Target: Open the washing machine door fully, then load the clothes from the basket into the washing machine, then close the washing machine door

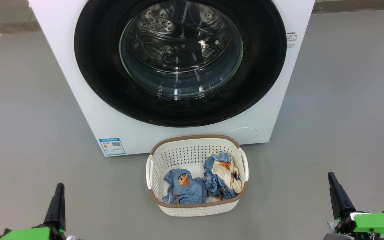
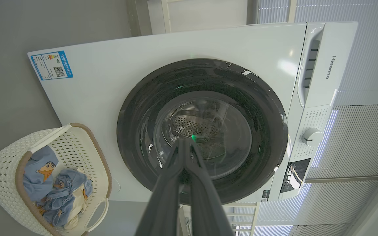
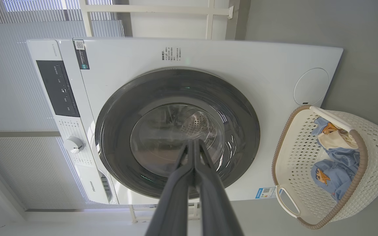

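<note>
The white washing machine stands ahead with its round black washing machine door closed flat against the front; the steel drum shows through the glass. On the floor right before it sits the cream basket holding the clothes, two crumpled blue garments. My left gripper is shut at the lower left, well short of the basket. My right gripper is shut at the lower right. Both hold nothing. In the wrist views the door lies beyond the shut left gripper and right gripper.
Grey floor spreads to both sides of the machine and basket. A blue energy sticker marks the machine's lower left front, a round filter cap its lower right. The control panel and knob lie along the machine's top.
</note>
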{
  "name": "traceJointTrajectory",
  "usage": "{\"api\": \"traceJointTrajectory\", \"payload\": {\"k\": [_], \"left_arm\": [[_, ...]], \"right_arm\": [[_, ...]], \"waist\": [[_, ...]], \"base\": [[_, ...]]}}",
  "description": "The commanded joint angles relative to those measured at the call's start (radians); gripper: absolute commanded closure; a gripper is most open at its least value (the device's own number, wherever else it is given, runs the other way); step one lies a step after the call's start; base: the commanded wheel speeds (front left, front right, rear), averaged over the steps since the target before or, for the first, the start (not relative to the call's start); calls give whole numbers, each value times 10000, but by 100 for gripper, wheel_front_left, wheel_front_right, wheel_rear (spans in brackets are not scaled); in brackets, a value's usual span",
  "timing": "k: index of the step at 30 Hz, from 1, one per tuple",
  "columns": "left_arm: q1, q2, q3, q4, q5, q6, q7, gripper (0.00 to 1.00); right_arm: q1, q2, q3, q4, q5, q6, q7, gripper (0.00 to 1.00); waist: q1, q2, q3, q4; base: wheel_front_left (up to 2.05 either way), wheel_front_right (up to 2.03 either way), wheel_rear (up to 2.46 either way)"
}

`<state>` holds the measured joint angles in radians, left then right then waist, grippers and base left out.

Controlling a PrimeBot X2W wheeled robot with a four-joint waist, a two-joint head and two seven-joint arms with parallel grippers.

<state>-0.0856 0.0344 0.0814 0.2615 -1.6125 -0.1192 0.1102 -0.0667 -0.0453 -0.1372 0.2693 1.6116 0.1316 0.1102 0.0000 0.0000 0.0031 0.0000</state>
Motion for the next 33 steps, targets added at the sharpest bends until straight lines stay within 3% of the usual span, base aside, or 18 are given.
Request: {"api": "traceJointTrajectory", "payload": {"k": [1,4,5,14,19,33], "left_arm": [[-224,158,327,-165,42,-115,33,100],[-224,158,327,-165,42,-115,33,100],[5,-6,-6,27,-2,6,-3,0],[149,-137,-170,238,29,4,-145,0],[93,-120,-295,134,60,-2,-303,0],[-47,-24,-590,-105,281,-15,-686,0]], "right_arm": [[-412,-49,235,-246,-28,-9,30,100],[-412,-49,235,-246,-28,-9,30,100],[7,3,0,33,-1,2,-3,0],[211,66,-1,287,-52,1,-75,0],[191,36,5,150,-103,1,-153,0],[133,-108,113,-103,-394,0,-411,0]], "waist": [[0,0,0,0],[0,0,0,0],[0,0,0,0],[20,0,-12,-1],[2,0,10,-2],[1,0,32,-2]], "base": [[0,0,0],[0,0,0],[0,0,0],[0,0,0],[0,0,0],[0,0,0]]}}
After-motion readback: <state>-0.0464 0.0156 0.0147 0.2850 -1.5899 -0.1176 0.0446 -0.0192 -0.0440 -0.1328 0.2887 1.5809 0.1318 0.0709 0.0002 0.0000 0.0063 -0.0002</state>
